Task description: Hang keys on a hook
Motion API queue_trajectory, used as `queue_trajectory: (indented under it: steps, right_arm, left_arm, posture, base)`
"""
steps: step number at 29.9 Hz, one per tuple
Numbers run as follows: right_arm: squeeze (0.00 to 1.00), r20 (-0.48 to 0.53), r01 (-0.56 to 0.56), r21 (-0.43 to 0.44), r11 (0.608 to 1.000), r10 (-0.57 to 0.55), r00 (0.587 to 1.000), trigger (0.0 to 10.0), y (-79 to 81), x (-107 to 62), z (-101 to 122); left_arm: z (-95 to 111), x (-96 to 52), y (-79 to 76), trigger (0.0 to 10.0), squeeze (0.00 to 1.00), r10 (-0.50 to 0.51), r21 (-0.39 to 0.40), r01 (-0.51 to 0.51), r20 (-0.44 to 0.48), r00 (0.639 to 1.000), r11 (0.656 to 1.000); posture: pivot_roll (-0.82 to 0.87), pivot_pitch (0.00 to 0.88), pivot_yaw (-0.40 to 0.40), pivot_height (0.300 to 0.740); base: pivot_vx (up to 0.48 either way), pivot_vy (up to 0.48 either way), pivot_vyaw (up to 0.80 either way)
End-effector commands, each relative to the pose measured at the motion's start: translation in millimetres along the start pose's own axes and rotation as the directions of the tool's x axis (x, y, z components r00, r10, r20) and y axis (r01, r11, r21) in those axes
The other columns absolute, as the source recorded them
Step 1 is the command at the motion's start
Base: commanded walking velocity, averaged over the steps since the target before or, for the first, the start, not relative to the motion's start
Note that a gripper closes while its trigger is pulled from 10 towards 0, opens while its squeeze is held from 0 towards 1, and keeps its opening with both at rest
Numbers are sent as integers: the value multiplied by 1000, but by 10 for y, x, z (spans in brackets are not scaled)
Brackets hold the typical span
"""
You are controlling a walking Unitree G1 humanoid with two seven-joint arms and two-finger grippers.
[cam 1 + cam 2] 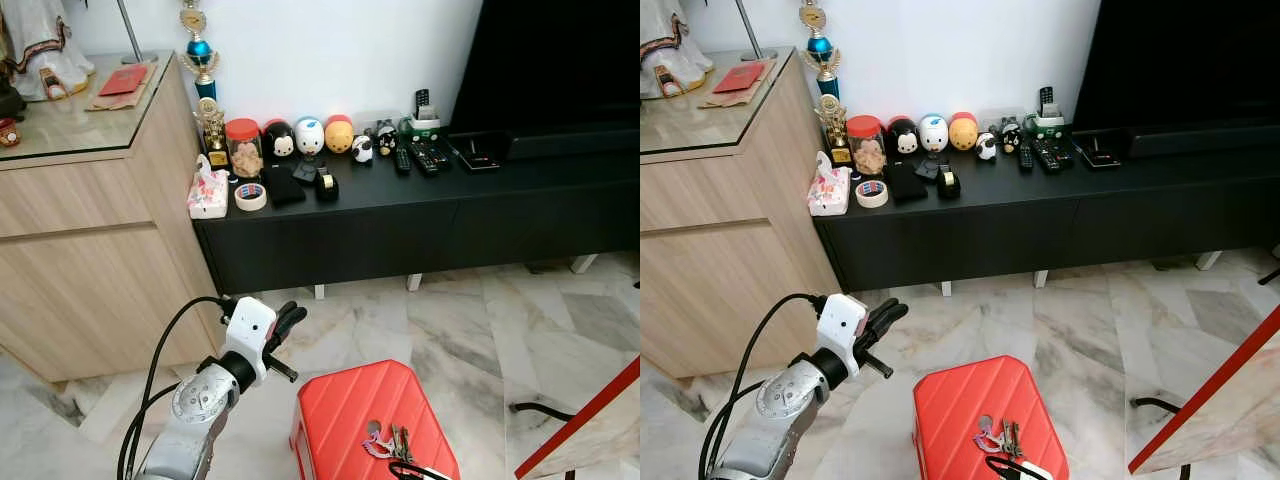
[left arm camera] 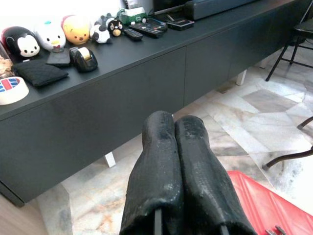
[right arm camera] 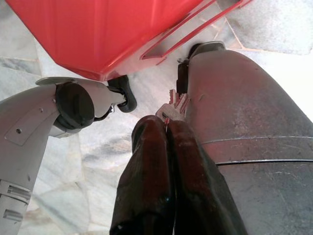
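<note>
Keys [image 1: 385,441] sat on the red stool [image 1: 350,400]; left gripper [image 1: 287,322], fingers clenched empty, hovered up-left; right gripper [image 3: 166,128] pinched another key.

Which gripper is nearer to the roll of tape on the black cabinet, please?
Left. The left gripper is raised out front, pointing toward the cabinet with the tape; the right gripper hangs low beside the red stool.

A home living room. A long black TV console [image 1: 420,215] carries remotes [image 1: 415,157] and cartoon figurines [image 1: 309,135]. Marble floor [image 1: 470,320] lies beneath.
</note>
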State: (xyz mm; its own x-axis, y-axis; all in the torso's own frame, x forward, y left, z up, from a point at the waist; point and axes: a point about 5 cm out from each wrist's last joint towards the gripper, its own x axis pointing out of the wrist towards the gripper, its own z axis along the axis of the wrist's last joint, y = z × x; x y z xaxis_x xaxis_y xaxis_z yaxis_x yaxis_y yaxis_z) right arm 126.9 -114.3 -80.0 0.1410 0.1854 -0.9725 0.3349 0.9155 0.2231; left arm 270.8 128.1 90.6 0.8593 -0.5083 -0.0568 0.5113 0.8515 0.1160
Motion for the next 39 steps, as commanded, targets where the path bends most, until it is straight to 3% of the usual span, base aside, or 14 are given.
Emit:
queue_trajectory:
  steps: [1,12,13,14,15,16,17,26,39]
  right_arm:
    - [0,358,-633,-486,602,798,484,10000,2490,-1983,807]
    - [0,358,-633,-486,602,798,484,10000,2490,-1983,807]
    - [0,360,-633,-486,602,799,482,10000,2486,-1972,814]
    - [0,360,-633,-486,602,799,482,10000,2486,-1972,814]
    - [0,551,-383,-360,851,525,649,10000,1730,-1067,1237]
    - [0,702,49,-281,958,171,692,10000,251,-460,1450]
    - [0,716,137,-281,950,113,689,10000,-68,-423,1436]
    - [0,688,138,-281,950,99,719,10000,-113,-339,1326]
    - [0,620,171,-301,938,56,783,10000,-239,-205,1141]
  left_arm:
    - [9,-10,-6,10000,0,-5,5,5,4,1000,1000]
    - [9,-10,-6,10000,0,-5,5,5,4,1000,1000]
    - [8,-6,-3,3608,0,-2,4,2,7,1000,1000]
    - [8,-6,-3,3608,0,-2,4,2,7,1000,1000]
    - [-755,-388,257,10000,0,216,-80,-249,-293,931,965]
    - [-1547,-1200,326,10000,0,390,-54,-547,-643,659,836]
    - [-1671,-1394,299,10000,0,406,-31,-596,-703,583,802]
    - [-1712,-1392,224,10000,0,385,-33,-580,-718,580,814]
    - [-1815,-1438,138,10000,0,374,-31,-600,-756,537,799]
  posture:
    - [88,74,-41,723]
    - [88,74,-41,723]
    - [88,0,0,723]
    - [88,0,0,723]
    - [108,0,0,723]
    - [108,0,0,723]
    - [108,0,0,723]
    - [104,0,0,723]
    - [101,0,0,723]
  base:
    - [0,0,0]
    - [0,0,0]
    - [0,0,0]
    - [0,0,0]
    - [0,0,0]
    - [0,0,0]
    - [0,0,0]
    - [0,0,0]
    - [0,0,0]
